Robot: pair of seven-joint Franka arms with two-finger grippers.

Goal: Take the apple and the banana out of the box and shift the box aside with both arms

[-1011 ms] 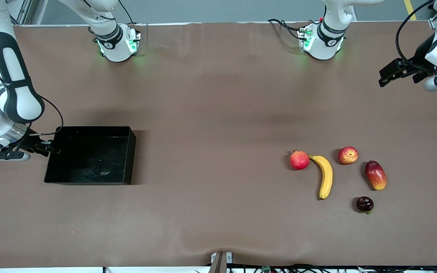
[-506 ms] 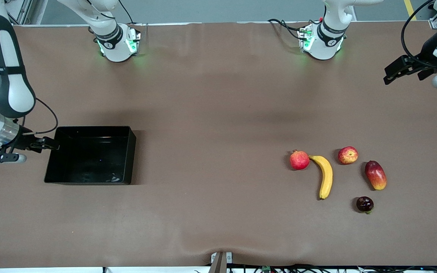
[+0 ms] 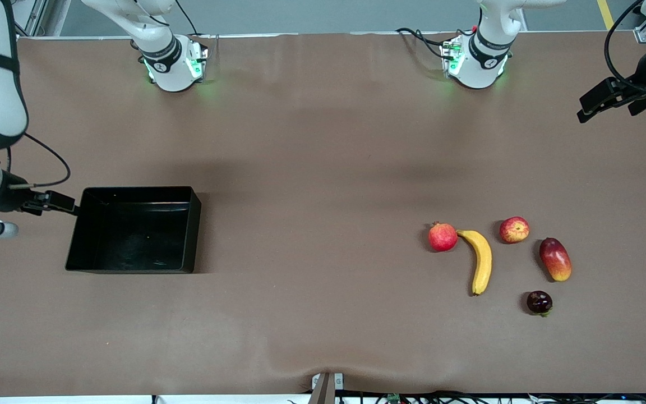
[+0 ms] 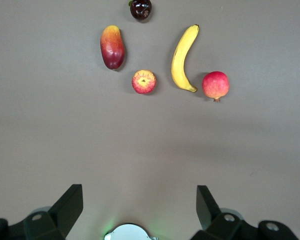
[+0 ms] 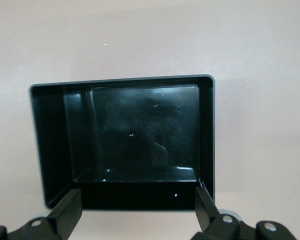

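Note:
The black box (image 3: 132, 235) sits empty toward the right arm's end of the table. My right gripper (image 3: 66, 204) is open and empty high above the box's back long wall; the right wrist view shows its spread fingers (image 5: 67, 210) overlapping that wall. The yellow banana (image 3: 483, 261) and the streaked apple (image 3: 514, 229) lie toward the left arm's end. My left gripper (image 3: 608, 104) is open and empty, high over the table behind the fruits. Its wrist view shows the banana (image 4: 182, 59) and the apple (image 4: 144, 82) well ahead of its fingers (image 4: 206, 202).
A red pomegranate (image 3: 442, 237) touches the banana's upper end. A red-orange mango (image 3: 555, 258) lies beside the apple, and a small dark fruit (image 3: 539, 302) lies nearer the front camera. Brown table (image 3: 312, 196) spreads between box and fruits.
My right gripper has risen well above the box. My left gripper has moved farther out toward its end of the table. The box and fruits have not moved.

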